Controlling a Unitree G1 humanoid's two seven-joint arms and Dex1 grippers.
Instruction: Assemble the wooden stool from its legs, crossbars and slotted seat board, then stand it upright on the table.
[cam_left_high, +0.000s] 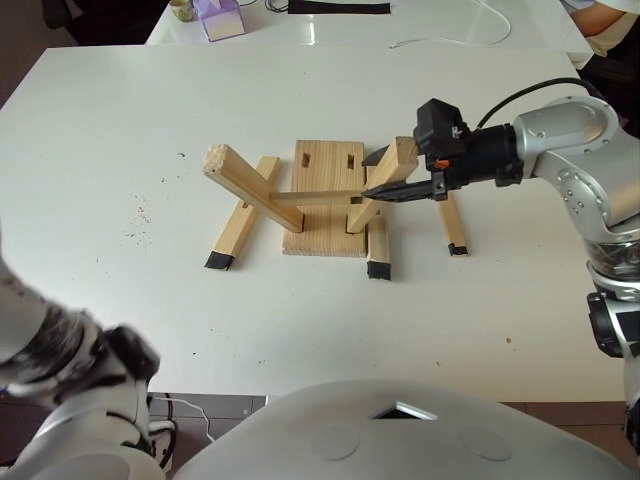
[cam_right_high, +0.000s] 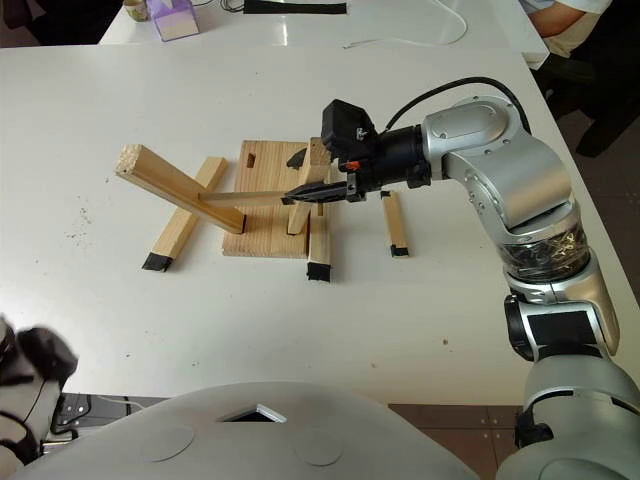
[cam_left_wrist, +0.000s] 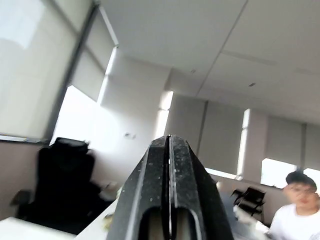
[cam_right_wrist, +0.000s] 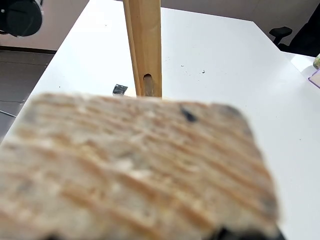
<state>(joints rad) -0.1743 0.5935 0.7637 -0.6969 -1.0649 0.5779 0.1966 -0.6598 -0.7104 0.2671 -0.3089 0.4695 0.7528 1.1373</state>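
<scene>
worktop (cam_left_high: 120, 120): white; it carries every stool part. The stool is in pieces near its middle, nowhere near upright.
seat board (cam_left_high: 322, 232): lies flat, slots facing up, under the half-built side frame. Risk: it is not held down, so a push on the frame could skid or turn it and throw the slots out of line with the legs.
tilted leg (cam_left_high: 252, 187): its lower end is at the board's left edge and its upper end is raised out over the worktop. Nothing grips it. Risk: it looks free to pivot or roll off if the crossbar is pushed or twisted.
held leg (cam_left_high: 398, 158): leans up from the board's right side. Risk: the grip is low and near the joint, so the leg could rotate in the grip.
loose legs: one (cam_left_high: 243, 225) lies under the tilted leg, another (cam_left_high: 378, 248) at the board's right front corner. Risk: either can be knocked or can block the frame.
crossbar (cam_left_high: 315, 197): thin, and spans the two raised legs. I cannot tell how deep its ends sit. Risk: it could pop out or jam askew.
short piece (cam_left_high: 454, 228): lies apart, to the right.
right pincer (cam_left_high: 372, 195): nearly closed, and seemingly clamped on the held leg where the crossbar meets it.
left pincer (cam_left_wrist: 169, 142): pressed fully together and holding nothing, raised at the robot's left, away from the parts.
</scene>
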